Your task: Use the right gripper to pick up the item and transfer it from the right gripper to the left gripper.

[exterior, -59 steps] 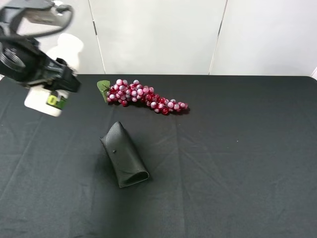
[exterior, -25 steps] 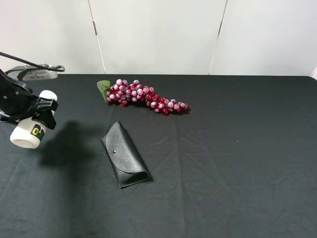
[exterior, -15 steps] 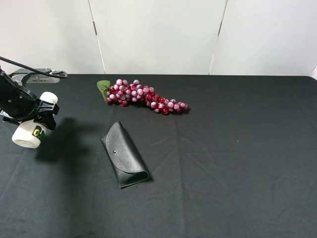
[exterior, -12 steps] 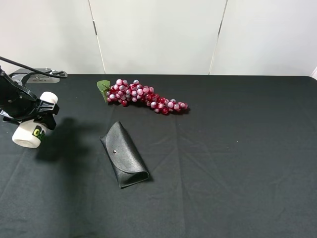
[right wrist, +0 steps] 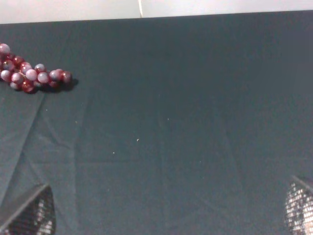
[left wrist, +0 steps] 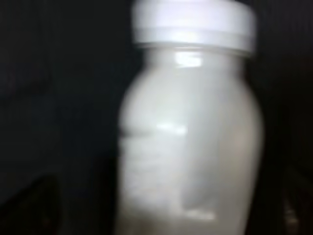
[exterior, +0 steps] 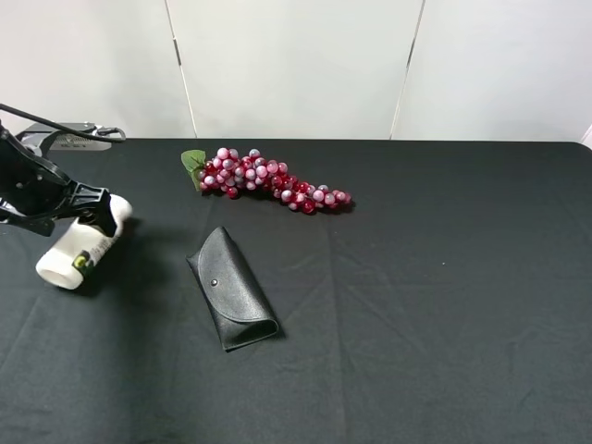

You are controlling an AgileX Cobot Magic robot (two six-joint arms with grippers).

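Got the item (exterior: 69, 254) way out at 9 o'clock on the black table (exterior: 444, 324), tilted, cap end aimed at roughly 1 o'clock and base at 7. Looks low over the cloth or lying on it, can't tell which.

Seeing the left gripper (exterior: 100, 211) sat right across the cap end of it. From the left wrist view, just getting a blurry white bottle (left wrist: 190, 147) filling the shot with dark either side. The jaws are well apart, with no real squeeze on it, though honestly can't tell whether they're still moving.

Nowhere to find the right gripper (right wrist: 168, 210) in the high view. On its own wrist cam, catching only the textured fingertips (right wrist: 29, 215) at the two lower corners, spread wide, nothing but bare cloth between.

Also spotting a red grape bunch (exterior: 268, 183) at about 11 o'clock from table centre, plus a black glasses case (exterior: 231, 289) at about 8 o'clock from centre, both well apart from the bottle.
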